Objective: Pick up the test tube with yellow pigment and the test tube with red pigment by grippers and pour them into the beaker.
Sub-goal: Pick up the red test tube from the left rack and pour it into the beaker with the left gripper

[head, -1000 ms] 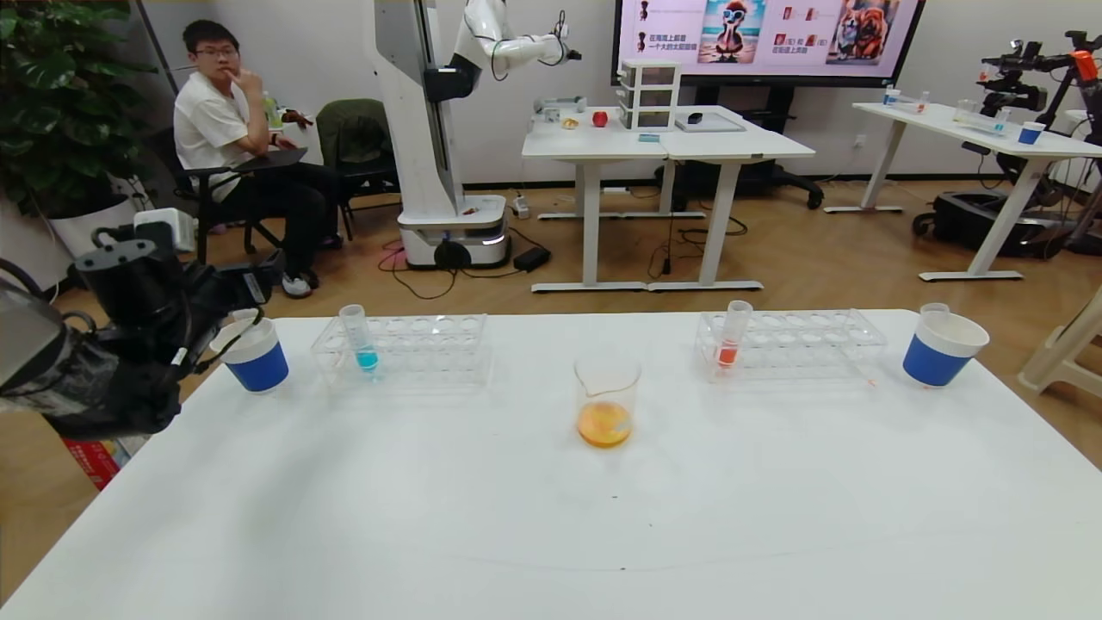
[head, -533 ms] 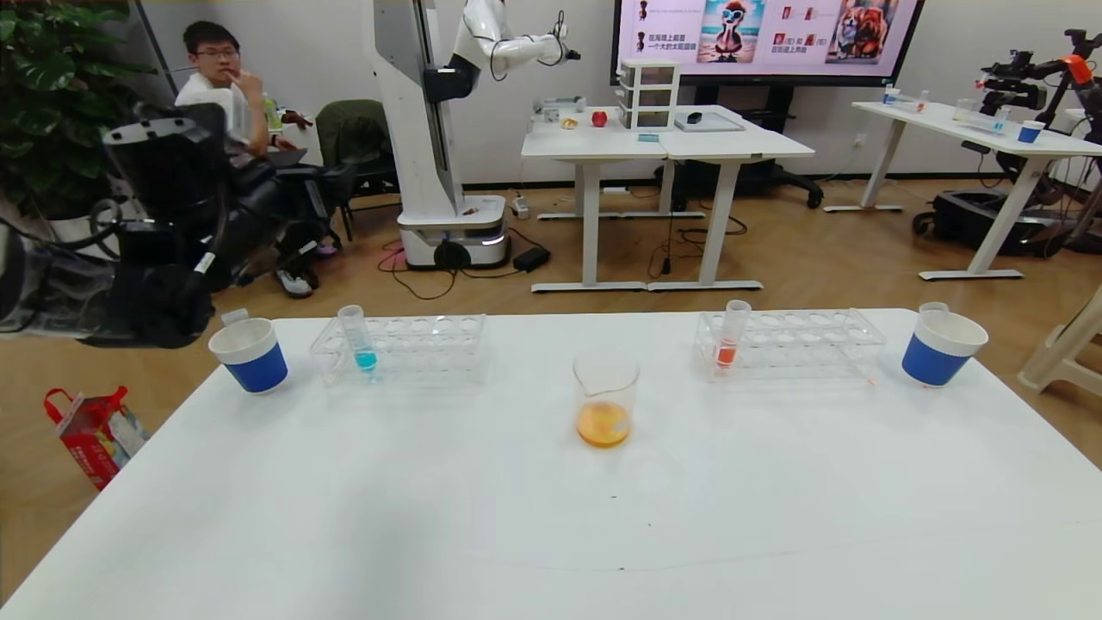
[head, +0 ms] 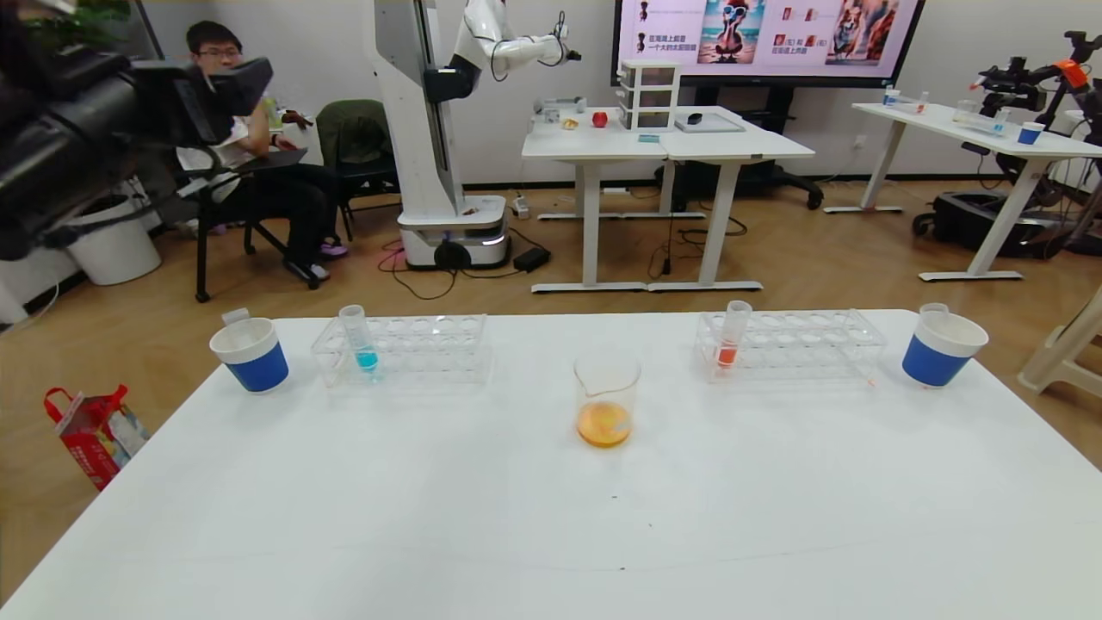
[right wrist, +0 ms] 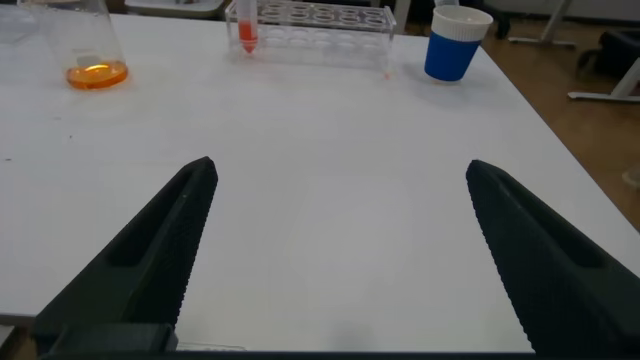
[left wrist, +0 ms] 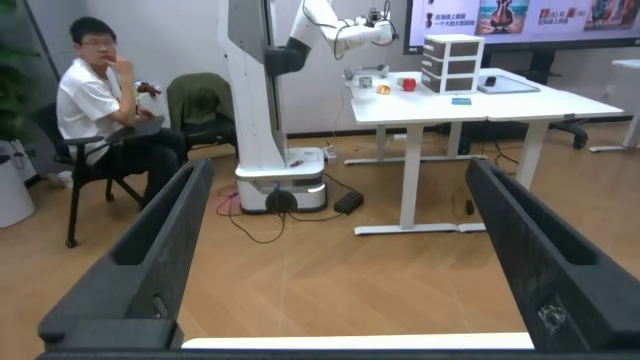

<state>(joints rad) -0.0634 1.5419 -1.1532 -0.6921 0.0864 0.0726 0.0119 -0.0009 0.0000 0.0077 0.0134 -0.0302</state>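
Beaker (head: 607, 398) at table (head: 551, 534) centre, orange liquid inside. Red-pigment tube (head: 733, 336) upright in far-right rack (head: 792, 343). Left gripper (left wrist: 340, 260) raised off far-left corner, fingers spread, empty. Right gripper (right wrist: 335, 255) over near-right edge, fingers spread, empty.

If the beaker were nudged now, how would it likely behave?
The beaker looks like clear glass, so probably fragile and slick. It holds only a shallow orange layer, so it is likely light and would slide on the smooth table rather than tip, given its wide base.

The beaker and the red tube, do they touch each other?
Apart. The head view shows bare table between the beaker and the red tube, which stands in its rack.
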